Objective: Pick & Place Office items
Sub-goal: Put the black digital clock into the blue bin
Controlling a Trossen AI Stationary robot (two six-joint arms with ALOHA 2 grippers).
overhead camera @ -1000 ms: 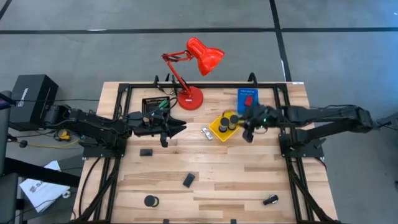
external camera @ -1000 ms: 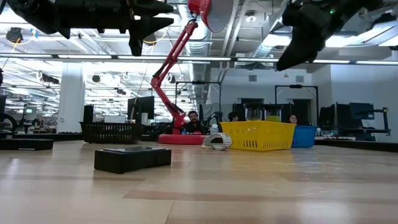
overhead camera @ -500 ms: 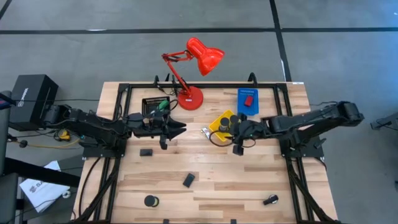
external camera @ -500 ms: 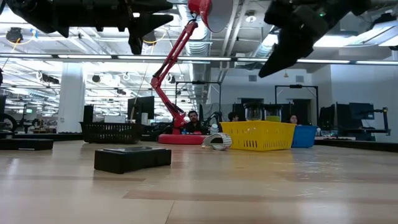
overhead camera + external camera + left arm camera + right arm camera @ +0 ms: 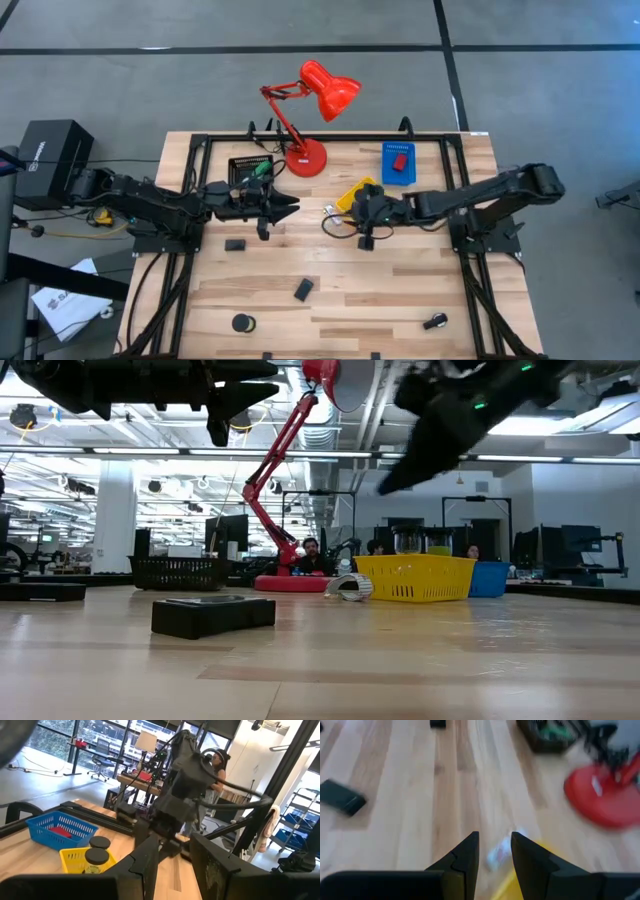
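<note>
In the high view my right gripper [image 5: 347,220] hangs open above the table just left of the yellow tray [image 5: 352,196], near the silvery clip [image 5: 329,212]. In the right wrist view the clip [image 5: 497,853] lies on the wood beyond my fingertips, untouched. My left gripper [image 5: 284,207] is open and waits in the air near the black tray [image 5: 250,170], which holds the green cylinder [image 5: 262,168]. Two jars with black lids sit in the yellow tray. A red block [image 5: 399,160] lies in the blue tray. Black blocks [image 5: 235,244], [image 5: 303,290] and a jar with a black lid lie on the table.
The red desk lamp's base [image 5: 305,158] stands at the far middle, close behind the clip, and its arm leans over the table. A small black item [image 5: 434,322] lies near the near right edge. A black frame rail [image 5: 320,140] runs around the table. Bare wood spans the near middle.
My right gripper has swept from above the yellow tray toward the table's left, coming lower, and now hangs by the silvery clip. My left arm has kept still, and nothing on the table has moved.
</note>
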